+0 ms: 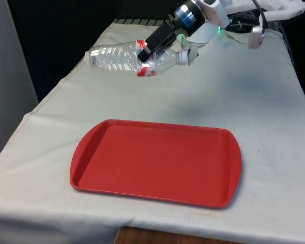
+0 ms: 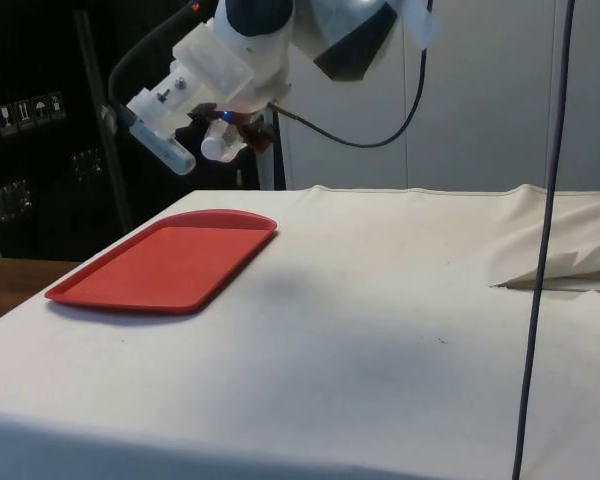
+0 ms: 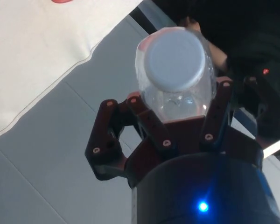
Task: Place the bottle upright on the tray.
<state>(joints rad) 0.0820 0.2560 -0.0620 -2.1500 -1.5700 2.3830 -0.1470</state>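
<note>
One clear plastic water bottle point(image 1: 127, 58) hangs in the air, pinched by the black gripper point(image 1: 151, 47) well above the white tablecloth point(image 1: 254, 101). The jaws are closed on the bottle's body at its red label point(image 1: 145, 63), one finger on each side, and in the wrist view the two black fingers point(image 3: 144, 121) press in against the clear wall just behind the white cap point(image 3: 174, 58). The bottle lies almost on its side rather than upright: from the jaws its ribbed base end reaches out one way, towards the front view's left, while the neck and cap point(image 1: 182, 57) stick out the other way, a little lower than the base. In the side view the bottle point(image 2: 165, 150) slants downward out of the jaws, its cap point(image 2: 214, 147) close beneath the gripper's body. The red tray point(image 1: 157, 162) rests flat on the cloth, well apart from the jaws and below them, on the near side of the table in the front view, with nothing on it. In the side view the tray point(image 2: 165, 262) lies low under the held bottle, with open air between them. A person's hand point(image 3: 214, 51) shows in the wrist view just beyond the bottle, against a dark background.
</note>
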